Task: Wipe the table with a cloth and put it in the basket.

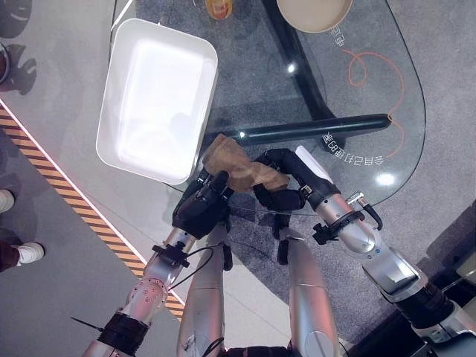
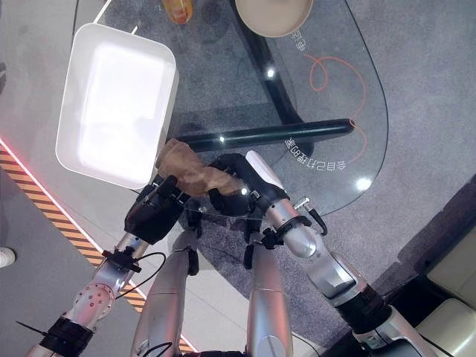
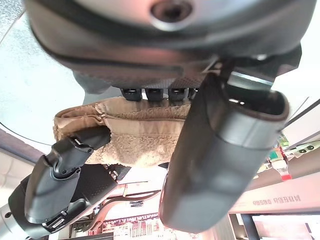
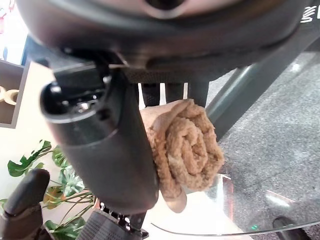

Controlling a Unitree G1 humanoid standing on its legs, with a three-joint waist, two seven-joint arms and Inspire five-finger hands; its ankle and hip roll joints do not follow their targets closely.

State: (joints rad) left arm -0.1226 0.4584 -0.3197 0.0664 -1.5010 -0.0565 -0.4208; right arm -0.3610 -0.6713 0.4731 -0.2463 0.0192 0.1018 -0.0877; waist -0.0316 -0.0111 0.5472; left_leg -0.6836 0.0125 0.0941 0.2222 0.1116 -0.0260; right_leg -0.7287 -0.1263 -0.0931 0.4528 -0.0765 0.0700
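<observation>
Cloth [image 1: 236,168], tan, fuzzy and rolled into a bunch, is hanging between both hands at the near edge of the glass table [image 1: 357,111]. Left hand [image 1: 202,202] is open around one end and right hand [image 1: 286,178] is curling its fingers round the other. White basket [image 1: 123,78] is sitting just left.

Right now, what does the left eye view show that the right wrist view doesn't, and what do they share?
The left eye view shows the white basket on the glass table's left edge, a beige bowl at the far side, an orange-capped container, and the left hand open around one end of the cloth. The right wrist view alone shows green plant leaves and the cloth's bunched, rolled end up close. Both show the brown cloth, the right hand curled on it, and the table.
</observation>
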